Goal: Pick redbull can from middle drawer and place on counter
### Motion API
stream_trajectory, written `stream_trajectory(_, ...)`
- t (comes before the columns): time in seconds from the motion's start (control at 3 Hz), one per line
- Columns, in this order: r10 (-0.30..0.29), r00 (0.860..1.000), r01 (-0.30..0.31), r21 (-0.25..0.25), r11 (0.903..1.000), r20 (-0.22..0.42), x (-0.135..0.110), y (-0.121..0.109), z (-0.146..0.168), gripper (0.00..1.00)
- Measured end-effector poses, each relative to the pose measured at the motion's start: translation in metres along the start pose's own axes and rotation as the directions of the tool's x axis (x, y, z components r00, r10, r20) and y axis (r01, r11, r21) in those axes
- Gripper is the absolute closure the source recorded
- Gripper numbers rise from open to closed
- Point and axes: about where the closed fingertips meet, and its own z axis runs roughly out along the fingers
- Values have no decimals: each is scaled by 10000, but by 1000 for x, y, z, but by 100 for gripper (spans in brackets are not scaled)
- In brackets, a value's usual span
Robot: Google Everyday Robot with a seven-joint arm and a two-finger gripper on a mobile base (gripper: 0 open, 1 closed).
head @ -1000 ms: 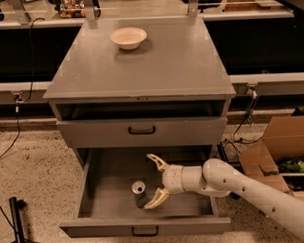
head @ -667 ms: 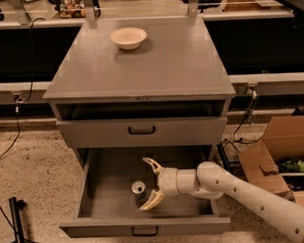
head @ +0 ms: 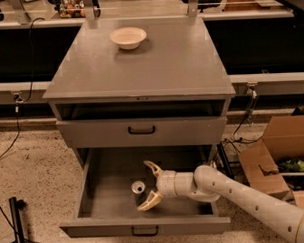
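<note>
Spread claw at the can, lower centre of the frame.

Your counter [head: 140,69] fills the upper half, with the white bowl [head: 128,37] toward its upper left; below it the middle drawer [head: 104,195] stands pulled out. The gripper [head: 143,187] reaches in from the right, fingers spread wide, with the upright redbull can [head: 137,185] roughly at their tips. Watch out: the can is slim and tall, so an off-centre squeeze could tip it and send it rolling.

The arm [head: 244,193] reaches leftward, its gripper [head: 143,187] low, jaws spread wide.
</note>
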Motion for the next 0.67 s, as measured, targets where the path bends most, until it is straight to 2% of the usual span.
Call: stream_trajectory(0.67, 527, 9986, -526, 42, 9986, -61, 12, 0, 7, 41)
